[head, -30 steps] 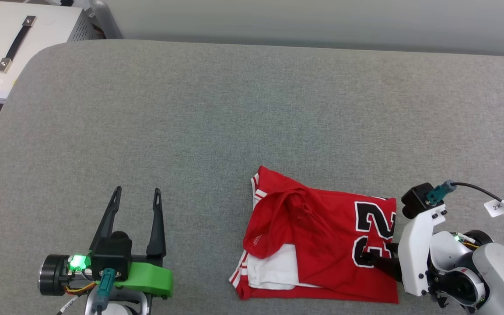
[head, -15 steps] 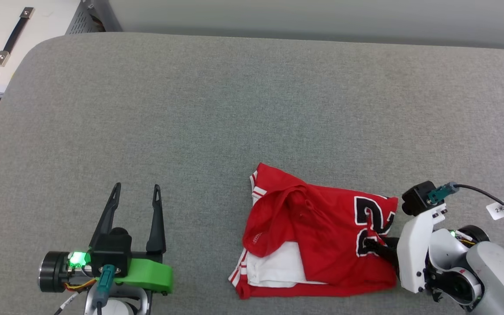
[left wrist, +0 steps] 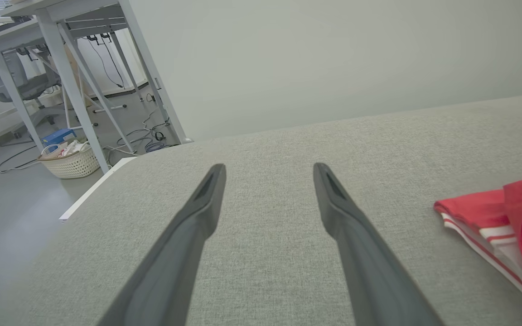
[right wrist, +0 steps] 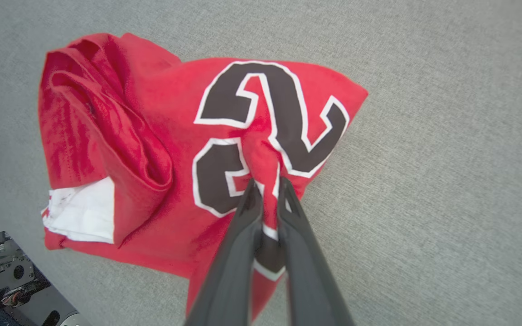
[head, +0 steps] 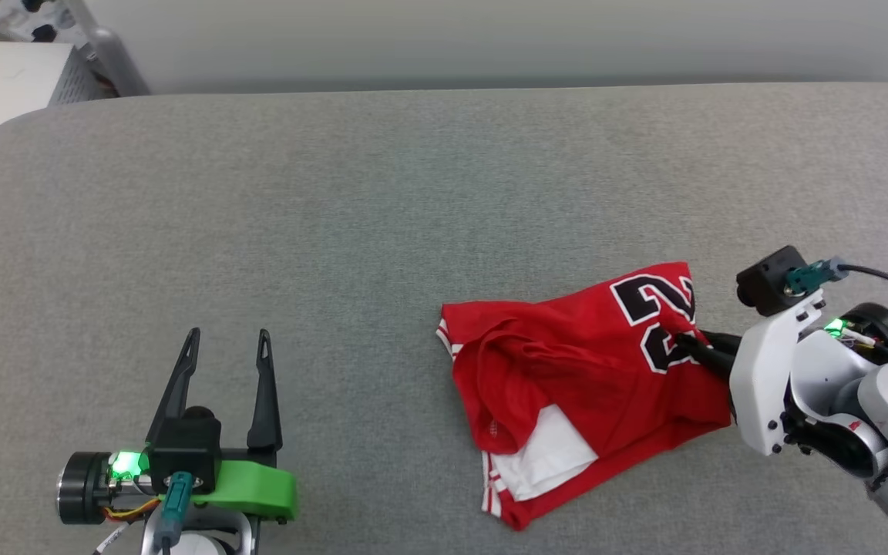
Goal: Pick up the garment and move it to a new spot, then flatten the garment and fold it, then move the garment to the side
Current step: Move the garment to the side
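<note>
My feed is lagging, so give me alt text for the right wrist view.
The right claw is shut on a pinch of the red shirt, in the middle of its black number. The shirt lies crumpled on the grey fabric surface, with a white patch showing at the view's lower left.

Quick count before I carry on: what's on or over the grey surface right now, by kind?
Garments: 1, the red jersey, lying bunched up
Grippers: 2, the left gripper open over the bare grey surface, the right gripper shut on the red jersey at its black number
Total: 3
</note>
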Tool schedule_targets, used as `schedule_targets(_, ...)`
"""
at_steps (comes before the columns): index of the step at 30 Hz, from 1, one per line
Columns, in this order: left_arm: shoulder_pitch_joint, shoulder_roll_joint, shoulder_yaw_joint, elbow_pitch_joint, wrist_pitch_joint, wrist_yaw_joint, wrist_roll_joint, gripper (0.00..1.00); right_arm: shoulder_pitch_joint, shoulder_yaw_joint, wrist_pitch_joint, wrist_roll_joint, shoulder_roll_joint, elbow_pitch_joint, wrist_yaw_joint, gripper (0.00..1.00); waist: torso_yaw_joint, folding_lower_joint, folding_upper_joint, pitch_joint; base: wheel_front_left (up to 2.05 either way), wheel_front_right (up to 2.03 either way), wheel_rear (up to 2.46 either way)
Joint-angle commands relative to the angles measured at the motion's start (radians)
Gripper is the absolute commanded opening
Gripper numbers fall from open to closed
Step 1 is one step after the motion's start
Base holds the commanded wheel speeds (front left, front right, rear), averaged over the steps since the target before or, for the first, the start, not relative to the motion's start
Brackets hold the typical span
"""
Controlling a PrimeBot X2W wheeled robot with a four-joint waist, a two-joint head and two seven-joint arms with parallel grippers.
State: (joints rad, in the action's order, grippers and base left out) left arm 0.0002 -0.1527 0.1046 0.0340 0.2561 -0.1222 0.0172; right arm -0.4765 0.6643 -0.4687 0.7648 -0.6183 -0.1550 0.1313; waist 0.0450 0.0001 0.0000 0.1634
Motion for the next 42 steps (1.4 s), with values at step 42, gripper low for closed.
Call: schedule_targets(42, -0.209, -0.094, 0.004, -0.173, 0.006, -0.024, -0.033, 1.0, -0.33, -0.535, 0.258, -0.313, -0.173, -0.509, -0.001, 0.29, -0.169, -0.0001, 0.0, 0.408, 0.0, 0.0, 0.0)
